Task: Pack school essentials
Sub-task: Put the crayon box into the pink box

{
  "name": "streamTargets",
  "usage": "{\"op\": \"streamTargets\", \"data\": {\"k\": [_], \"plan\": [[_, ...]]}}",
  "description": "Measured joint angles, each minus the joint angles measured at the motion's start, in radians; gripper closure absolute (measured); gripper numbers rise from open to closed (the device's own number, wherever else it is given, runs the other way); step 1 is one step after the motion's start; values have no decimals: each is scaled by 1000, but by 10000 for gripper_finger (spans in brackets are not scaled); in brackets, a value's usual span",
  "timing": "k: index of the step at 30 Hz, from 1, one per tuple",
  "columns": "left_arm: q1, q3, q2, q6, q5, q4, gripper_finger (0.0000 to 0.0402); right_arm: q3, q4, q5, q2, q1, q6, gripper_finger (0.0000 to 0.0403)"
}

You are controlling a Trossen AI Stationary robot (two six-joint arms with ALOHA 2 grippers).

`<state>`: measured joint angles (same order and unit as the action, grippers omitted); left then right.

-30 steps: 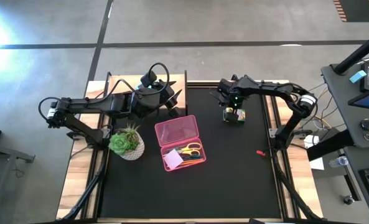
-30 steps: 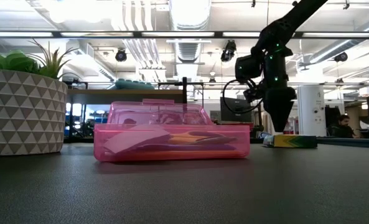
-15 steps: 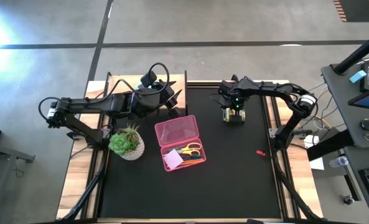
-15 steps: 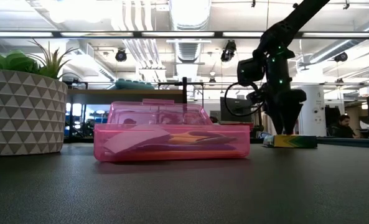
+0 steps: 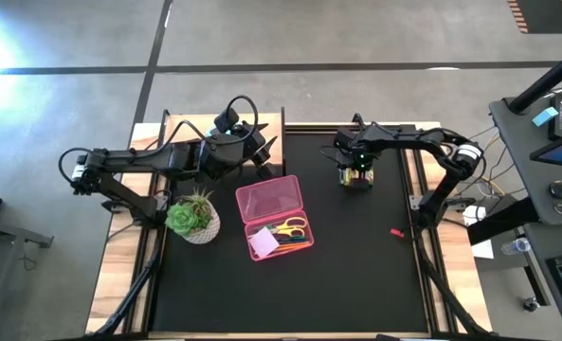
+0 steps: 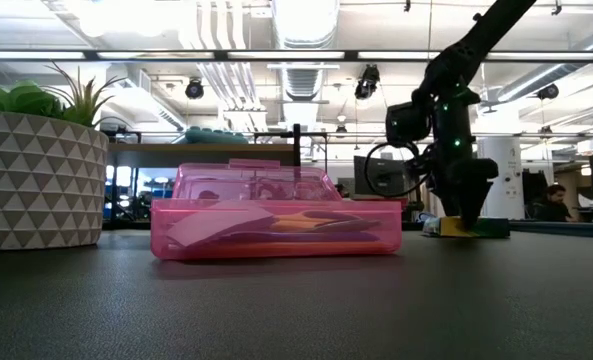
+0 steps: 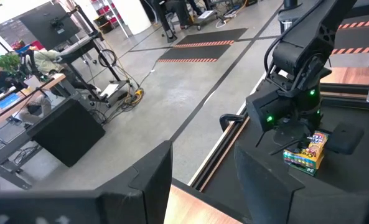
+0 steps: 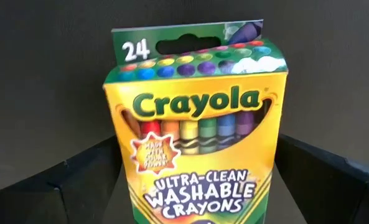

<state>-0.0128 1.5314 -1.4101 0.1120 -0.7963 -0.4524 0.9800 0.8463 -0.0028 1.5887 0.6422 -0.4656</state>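
Small yellow-and-green cardboard crayon box (image 8: 196,130), printed "24" and "Washable Crayons", is lying flat on the black table mat (image 5: 356,275), right of the pink plastic case (image 5: 273,216). Right gripper (image 5: 357,175) is hanging directly over it, jaws spread wide either side, not yet gripping. Left gripper (image 5: 262,156) is waiting at the mat's far-left edge, jaws partly parted, holding nothing.

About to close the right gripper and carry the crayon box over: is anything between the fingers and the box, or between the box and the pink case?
Nothing visible. The right gripper stands open straddling the crayon box, and bare mat lies between it and the open pink case.
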Motion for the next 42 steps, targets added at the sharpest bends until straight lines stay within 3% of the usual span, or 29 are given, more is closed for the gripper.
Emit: {"op": "streamTargets", "data": {"k": [8, 27, 37, 42], "plan": [[0, 0, 0, 0, 0, 0, 244, -26, -42, -8, 0, -1, 160, 7], [0, 0, 0, 0, 0, 0, 244, -34, -45, 3, 0, -18, 231, 12], [0, 0, 0, 0, 0, 0, 244, -29, -32, -25, -7, -19, 294, 95], [0, 0, 0, 0, 0, 0, 244, 33, 39, -22, -36, -44, 311, 110]]}}
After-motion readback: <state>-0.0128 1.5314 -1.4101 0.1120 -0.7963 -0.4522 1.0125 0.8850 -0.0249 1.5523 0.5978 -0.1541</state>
